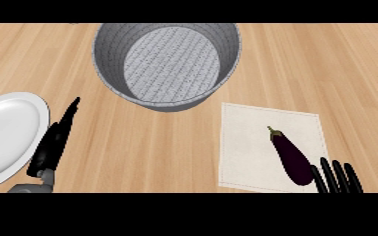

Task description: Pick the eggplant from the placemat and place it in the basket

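A dark purple eggplant (291,157) lies on the beige placemat (247,145) at the lower right, its stem pointing up and left. The grey woven basket (226,50) stands at the upper middle of the wooden counter, with nothing in it. My right hand (337,177) comes in at the lower right edge, fingers straight and pointing up, just right of the eggplant's thick end and apart from it. At the lower left my left hand (55,140) is seen edge-on, open, with straight fingers pointing up.
A white plate (18,125) sits at the left edge, close beside my left hand. Bare wooden counter lies between the basket and the placemat.
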